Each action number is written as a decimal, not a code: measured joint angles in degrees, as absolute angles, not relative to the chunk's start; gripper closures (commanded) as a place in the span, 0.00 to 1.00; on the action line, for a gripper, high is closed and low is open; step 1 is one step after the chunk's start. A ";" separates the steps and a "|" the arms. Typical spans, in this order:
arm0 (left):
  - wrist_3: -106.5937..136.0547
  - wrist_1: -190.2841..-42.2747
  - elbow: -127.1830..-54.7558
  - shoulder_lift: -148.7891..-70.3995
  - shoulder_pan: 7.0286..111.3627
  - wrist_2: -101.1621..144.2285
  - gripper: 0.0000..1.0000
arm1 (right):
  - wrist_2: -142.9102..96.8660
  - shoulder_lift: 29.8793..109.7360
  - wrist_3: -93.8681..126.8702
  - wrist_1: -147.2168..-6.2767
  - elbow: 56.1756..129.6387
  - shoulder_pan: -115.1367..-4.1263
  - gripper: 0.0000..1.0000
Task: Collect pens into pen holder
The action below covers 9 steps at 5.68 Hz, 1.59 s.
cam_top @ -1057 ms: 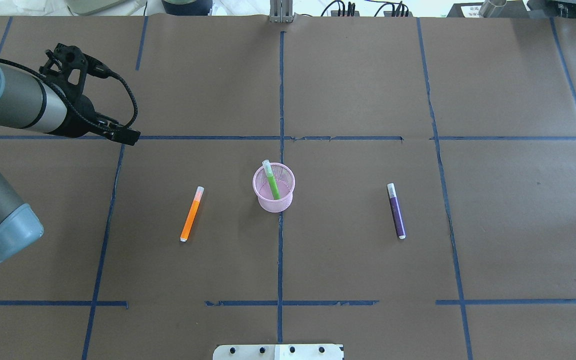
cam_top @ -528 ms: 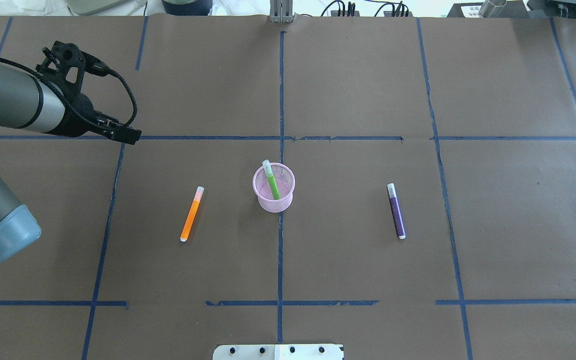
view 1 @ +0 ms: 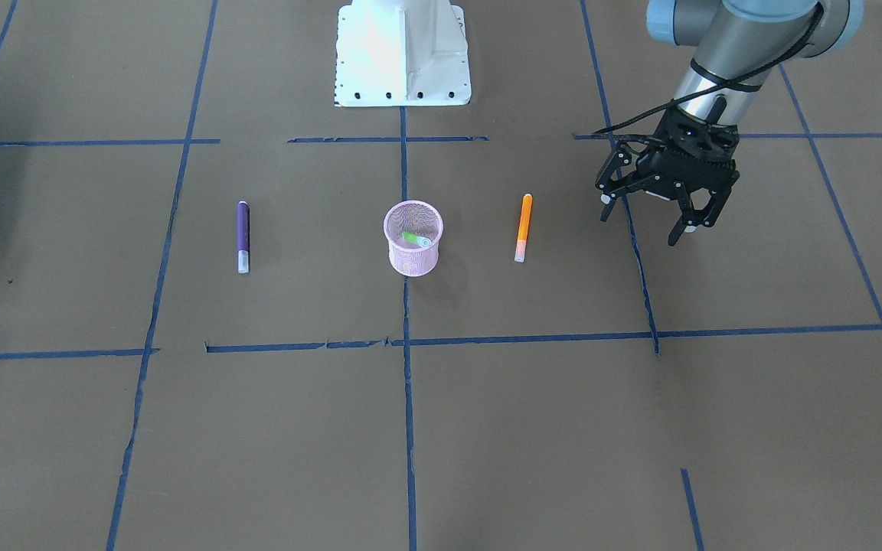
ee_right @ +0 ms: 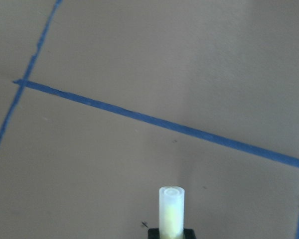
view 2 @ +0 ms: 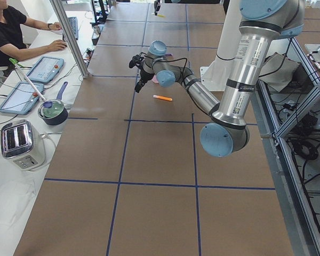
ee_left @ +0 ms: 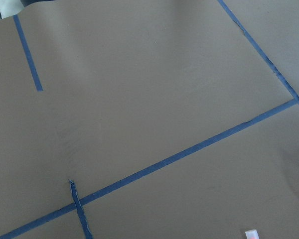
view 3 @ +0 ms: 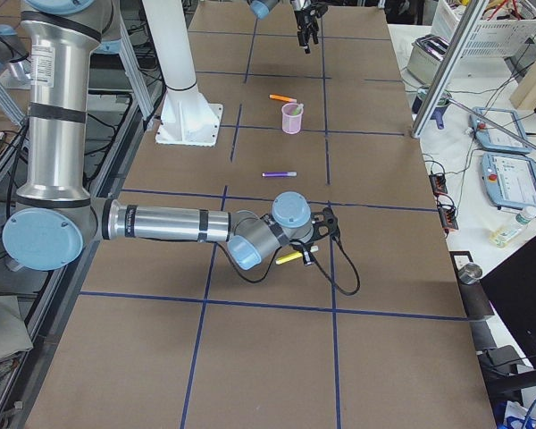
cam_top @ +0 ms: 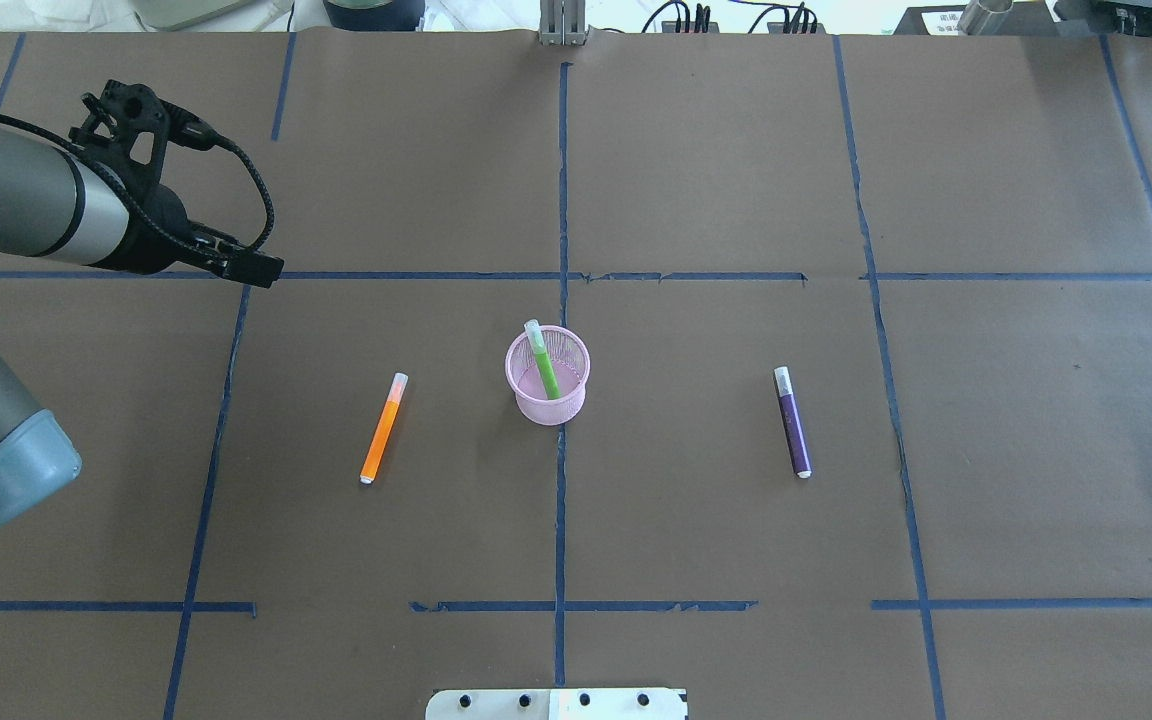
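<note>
The pink mesh pen holder (view 1: 413, 259) (cam_top: 548, 406) stands at the table's middle with the green pen (view 1: 416, 239) (cam_top: 543, 366) leaning inside. The orange pen (view 1: 524, 226) (cam_top: 383, 428) lies flat on the holder's left-arm side. The purple pen (view 1: 243, 233) (cam_top: 793, 425) lies flat on the other side. My left gripper (view 1: 640, 226) is open and empty, above the table beyond the orange pen. My right gripper (view 3: 311, 250) is well above the table's right side. It is shut on a yellow pen (ee_right: 171, 209) (view 3: 290, 257), pale cap pointing forward.
The robot's white base plate (view 1: 403, 53) (cam_top: 556, 703) sits at the near table edge. Blue tape lines (cam_top: 561, 200) cross the brown paper. A side bench holds a toaster (view 2: 21, 144), a bowl (view 2: 53, 111) and tablets, with an operator (view 2: 8, 32) seated there.
My left arm has barely moved. The pens and the holder have not moved.
</note>
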<state>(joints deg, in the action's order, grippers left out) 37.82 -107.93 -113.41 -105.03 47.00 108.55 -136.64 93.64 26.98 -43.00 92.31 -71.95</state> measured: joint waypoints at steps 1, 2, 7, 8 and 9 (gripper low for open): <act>37.87 -107.93 -113.40 -105.03 46.95 108.55 0.00 | -135.94 89.10 37.18 -36.75 93.06 -67.87 1.00; 37.88 -107.93 -113.39 -105.03 46.94 108.54 0.00 | -132.08 85.05 44.92 -33.56 95.11 -62.72 1.00; 38.06 -107.93 -113.28 -105.11 46.87 108.55 0.00 | -85.60 68.86 65.21 -38.44 104.27 -32.27 1.00; 38.12 -107.93 -113.24 -105.12 46.85 108.52 0.00 | -76.10 65.62 65.42 -40.77 103.53 -26.61 1.00; 38.14 -107.93 -113.17 -105.12 46.87 108.45 0.00 | -69.87 62.71 65.49 -42.73 101.74 -23.14 1.00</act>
